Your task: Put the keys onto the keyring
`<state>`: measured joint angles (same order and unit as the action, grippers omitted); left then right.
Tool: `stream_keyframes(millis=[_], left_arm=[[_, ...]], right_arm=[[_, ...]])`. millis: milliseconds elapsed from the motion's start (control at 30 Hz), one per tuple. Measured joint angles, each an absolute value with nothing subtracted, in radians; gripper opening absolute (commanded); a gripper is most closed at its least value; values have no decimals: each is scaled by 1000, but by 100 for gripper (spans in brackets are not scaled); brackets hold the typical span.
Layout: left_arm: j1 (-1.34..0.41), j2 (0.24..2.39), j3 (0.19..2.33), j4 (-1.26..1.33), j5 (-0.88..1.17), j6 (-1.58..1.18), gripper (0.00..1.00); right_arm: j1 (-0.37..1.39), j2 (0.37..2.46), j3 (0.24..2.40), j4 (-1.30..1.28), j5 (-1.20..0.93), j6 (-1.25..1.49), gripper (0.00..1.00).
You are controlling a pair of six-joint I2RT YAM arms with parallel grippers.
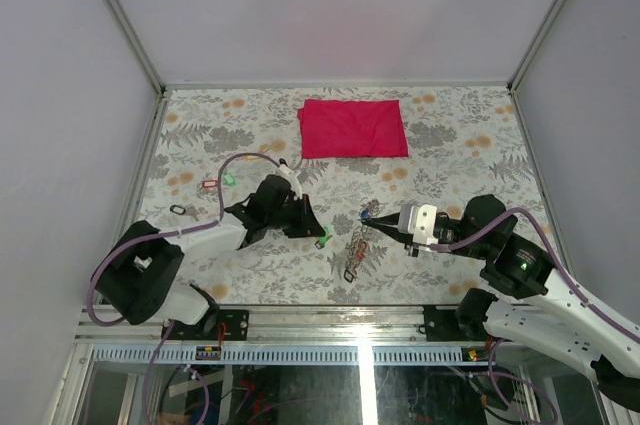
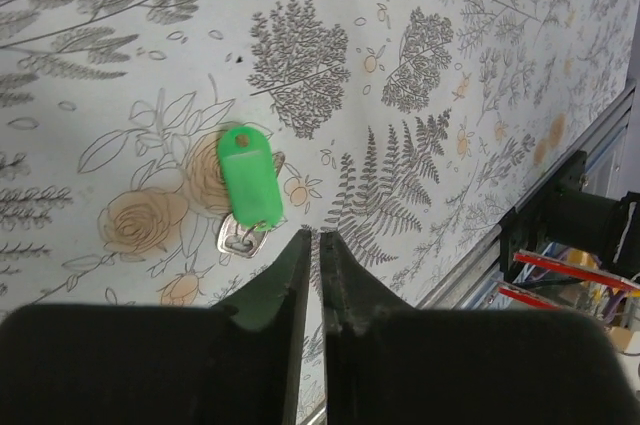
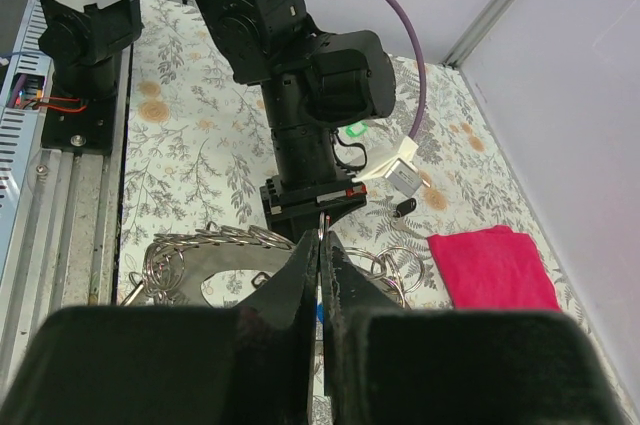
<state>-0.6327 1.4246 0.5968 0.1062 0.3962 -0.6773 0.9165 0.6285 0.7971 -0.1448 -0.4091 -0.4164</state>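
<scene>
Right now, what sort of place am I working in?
Probably a robot test cell in a lab: plain white walls boxing in a floral-covered table, with a metal mounting rail and loose wiring along the near edge.

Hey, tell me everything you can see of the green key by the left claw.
The green key has a bright green, rounded oblong plastic tag with a small hole at its far end. A small silvery key hangs from the near end on a thin ring. It lies flat on the flowered table, just off the tips of the shut left claw, not gripped.
</scene>
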Motion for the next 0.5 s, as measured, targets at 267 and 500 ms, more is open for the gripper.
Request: stream_keyframes(millis=[267,500], left_arm=[[-619,1339,583,46,304,-653,39],[-711,1331,655,-106,106,-586,52]], right_arm=[[916,629,797,-145,-406,-414,0],[916,624,797,-156,-377,-414,0]])
